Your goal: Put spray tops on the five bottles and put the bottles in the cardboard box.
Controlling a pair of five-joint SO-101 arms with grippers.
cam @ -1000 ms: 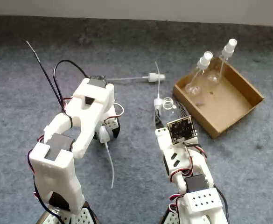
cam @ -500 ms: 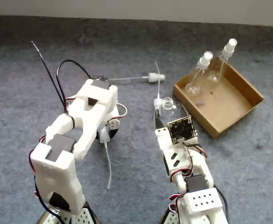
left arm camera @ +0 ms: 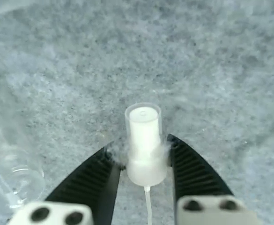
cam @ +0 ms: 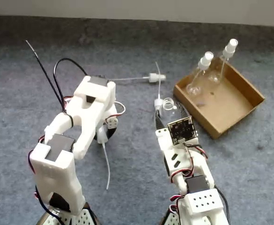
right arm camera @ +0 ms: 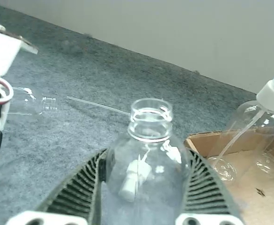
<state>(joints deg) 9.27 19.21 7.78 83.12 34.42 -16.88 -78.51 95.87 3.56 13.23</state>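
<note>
White spray top [left arm camera: 144, 143], grey carpet [cam: 249, 159]

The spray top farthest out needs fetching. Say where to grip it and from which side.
Take the spray top by its white head, from above, jaws across it. It lies flat on the carpet, and its thin tube looks too slender to pinch.

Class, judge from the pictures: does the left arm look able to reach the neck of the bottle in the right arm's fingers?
Probably yes. The bottle sits in the right gripper with its neck open, and just a loose spray top lies between it and the left gripper, which holds a spray top.
</note>
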